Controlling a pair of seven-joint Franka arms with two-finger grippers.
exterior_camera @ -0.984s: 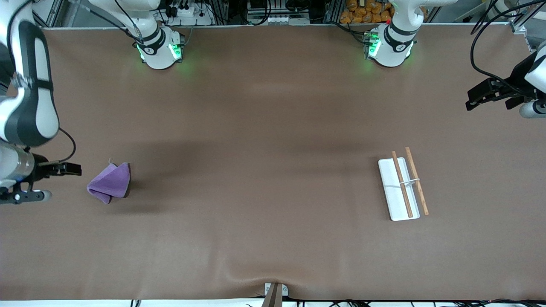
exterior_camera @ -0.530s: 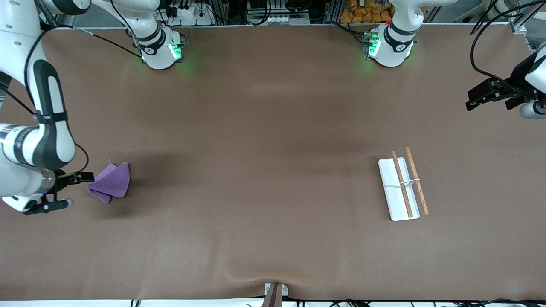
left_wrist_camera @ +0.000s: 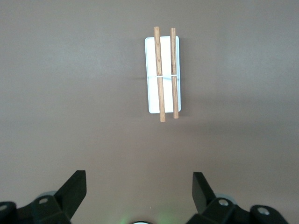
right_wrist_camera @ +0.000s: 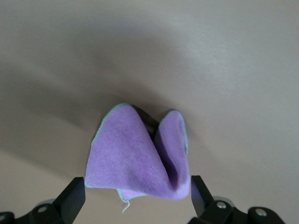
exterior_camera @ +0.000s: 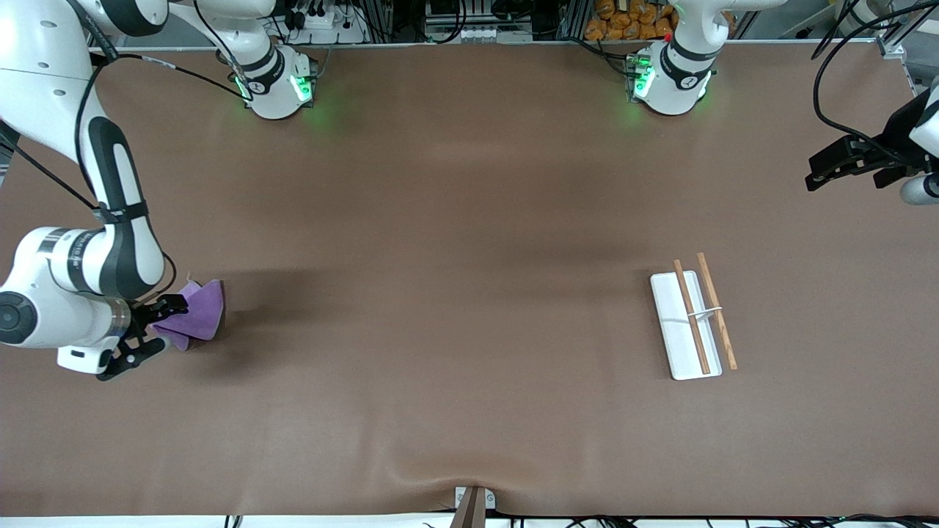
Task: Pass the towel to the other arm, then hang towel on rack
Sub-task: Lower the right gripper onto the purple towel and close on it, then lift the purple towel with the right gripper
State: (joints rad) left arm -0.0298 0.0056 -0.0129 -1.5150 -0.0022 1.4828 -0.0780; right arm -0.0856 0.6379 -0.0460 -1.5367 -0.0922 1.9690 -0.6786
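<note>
right gripper (right_wrist_camera: 138,198): fingers apart astride the towel (exterior_camera: 198,314), set for the pick, probably not yet touching | towel: crumpled on the desk (exterior_camera: 455,293) at the right arm's end | left gripper (left_wrist_camera: 139,189): fingers apart, waits above the rack (left_wrist_camera: 163,74) for the handover

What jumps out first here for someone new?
The purple towel, bunched on the brown table at the right arm's end, with the open right claw closing in on it. Next, the white rack with two wooden rods at the left arm's end; the left claw waits open above that end.
</note>
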